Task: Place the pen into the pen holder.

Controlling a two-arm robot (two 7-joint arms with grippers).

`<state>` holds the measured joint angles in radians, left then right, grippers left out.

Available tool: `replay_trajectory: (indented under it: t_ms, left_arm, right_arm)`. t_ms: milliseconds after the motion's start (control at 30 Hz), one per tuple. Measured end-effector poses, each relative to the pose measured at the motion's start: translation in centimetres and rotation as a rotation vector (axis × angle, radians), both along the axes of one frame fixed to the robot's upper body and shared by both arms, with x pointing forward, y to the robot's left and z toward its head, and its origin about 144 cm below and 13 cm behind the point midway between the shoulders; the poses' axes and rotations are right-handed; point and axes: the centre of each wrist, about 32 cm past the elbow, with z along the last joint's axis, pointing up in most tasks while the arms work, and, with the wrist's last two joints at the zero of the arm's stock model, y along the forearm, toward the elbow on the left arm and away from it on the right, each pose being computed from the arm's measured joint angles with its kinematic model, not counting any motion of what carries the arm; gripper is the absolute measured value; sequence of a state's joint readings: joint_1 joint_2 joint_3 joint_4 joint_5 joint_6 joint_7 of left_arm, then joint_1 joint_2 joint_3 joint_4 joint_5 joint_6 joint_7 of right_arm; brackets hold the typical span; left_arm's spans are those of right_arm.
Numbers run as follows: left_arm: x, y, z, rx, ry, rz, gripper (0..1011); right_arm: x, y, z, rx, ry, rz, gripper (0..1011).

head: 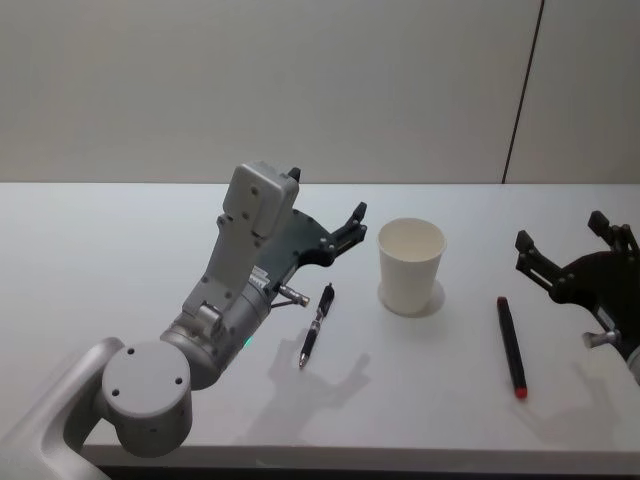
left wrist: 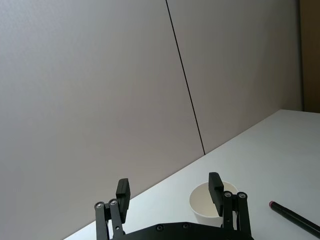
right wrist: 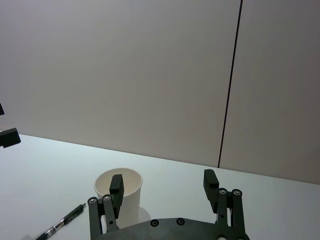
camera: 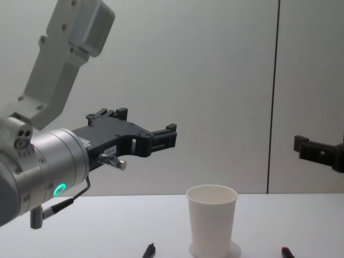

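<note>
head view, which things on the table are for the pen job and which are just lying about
For the job: pen holder, upright white cup; black pen lying on its left, near the open left gripper.
Lying about: red-tipped pen on the cup's right, near the open right gripper, though it could equally be the pen meant.

Chest view: black pen (camera: 150, 250), red pen (camera: 285, 251) cut off by bottom edge.

The cup (head: 411, 262) is plain white, as is the table (head: 120, 260). The pen (head: 316, 337) is black and silver; the marker (head: 512, 345) black, red-tipped. The left gripper (left wrist: 169, 182) and right gripper (right wrist: 163, 178) are black.
</note>
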<state>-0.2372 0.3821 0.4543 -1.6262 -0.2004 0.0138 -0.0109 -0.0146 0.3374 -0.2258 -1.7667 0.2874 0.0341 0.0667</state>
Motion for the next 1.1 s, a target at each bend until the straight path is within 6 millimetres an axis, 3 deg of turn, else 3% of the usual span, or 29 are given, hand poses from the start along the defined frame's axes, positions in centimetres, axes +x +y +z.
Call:
replay_trajectory:
  t_ms: [1100]
  left_arm:
    - [0.0, 0.0, 0.0, 0.0, 0.0, 0.0, 1000]
  right_arm:
    - [0.0, 0.0, 0.0, 0.0, 0.0, 0.0, 1001]
